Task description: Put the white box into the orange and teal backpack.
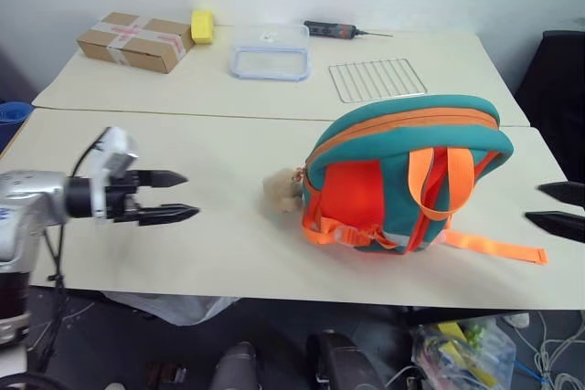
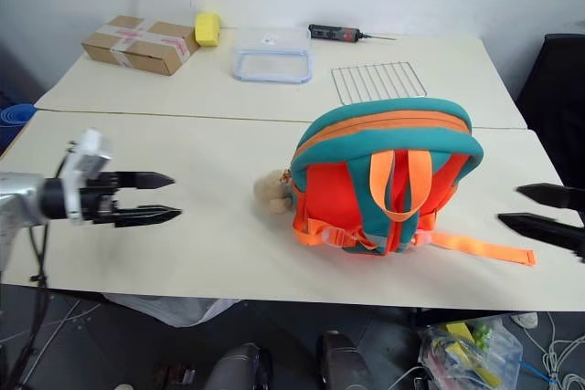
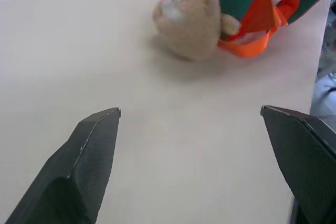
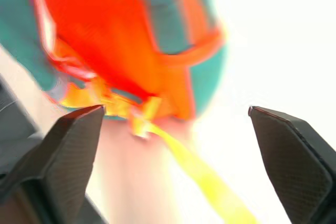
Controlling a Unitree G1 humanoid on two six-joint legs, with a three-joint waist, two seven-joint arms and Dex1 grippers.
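Orange and teal backpack lies between spread left claw and right claw.

The right gripper is cut off by the frame edge beyond its 2 fingertips. Ahead of it, the backpack is motion-blurred.

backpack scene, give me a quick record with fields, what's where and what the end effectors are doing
backpack: on near table, straps facing the camera, plush toy at its left
white box: not seen on the tables
left end effector: open, empty, left of backpack
right end effector: open, empty, right of backpack
far table: cardboard box, yellow sponge, clear container, wire rack
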